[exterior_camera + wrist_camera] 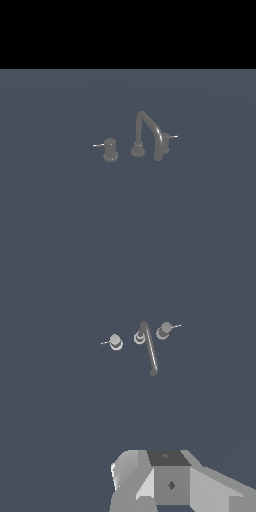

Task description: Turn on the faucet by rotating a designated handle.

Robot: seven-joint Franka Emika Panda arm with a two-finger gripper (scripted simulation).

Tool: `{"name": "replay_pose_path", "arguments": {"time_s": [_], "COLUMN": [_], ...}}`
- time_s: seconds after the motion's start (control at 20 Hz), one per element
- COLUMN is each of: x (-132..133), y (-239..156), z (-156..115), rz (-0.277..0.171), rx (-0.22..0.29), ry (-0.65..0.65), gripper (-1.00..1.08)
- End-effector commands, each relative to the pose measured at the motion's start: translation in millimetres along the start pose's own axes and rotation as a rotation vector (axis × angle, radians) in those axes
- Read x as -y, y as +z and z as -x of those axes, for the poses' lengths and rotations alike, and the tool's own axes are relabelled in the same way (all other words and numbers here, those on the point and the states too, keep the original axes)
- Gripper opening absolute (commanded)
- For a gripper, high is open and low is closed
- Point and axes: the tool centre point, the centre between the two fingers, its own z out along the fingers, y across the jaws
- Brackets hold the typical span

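The faucet (pixel 148 128) is a small dark grey set on the grey floor, with an arched gooseneck spout on a round base (pixel 137 149). The handle (pixel 165 140), a stubby knob partly behind the spout's tip, has a pale pin pointing to the exterior view's right. The matching knob (pixel 110 149) has its pin pointing left. The wrist view shows the faucet (pixel 149 348), the handle (pixel 163 330) and the other knob (pixel 116 342) from above, far off. Only my grey gripper (pixel 170 481) shows at the wrist picture's edge. Its fingers are in view. The arm does not appear in the exterior view.
A flat dark blue-grey floor (pixel 60 200) surrounds the faucet on all sides. A black band fills the upper part of the exterior view beyond the floor's far edge.
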Motion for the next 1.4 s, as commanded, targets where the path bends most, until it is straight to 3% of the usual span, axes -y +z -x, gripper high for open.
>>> {"name": "replay_pose_path", "arguments": {"time_s": [0.0, 0.65, 1.35], "x": [0, 5, 4], "y": [0, 32, 127], "z": [0, -25, -103], "rz": [0.000, -0.002, -0.006], "rx": [0.000, -0.001, -0.004], "ry": [0.000, 0.104, 0.412], "gripper": [-1.00, -1.00, -1.00]}}
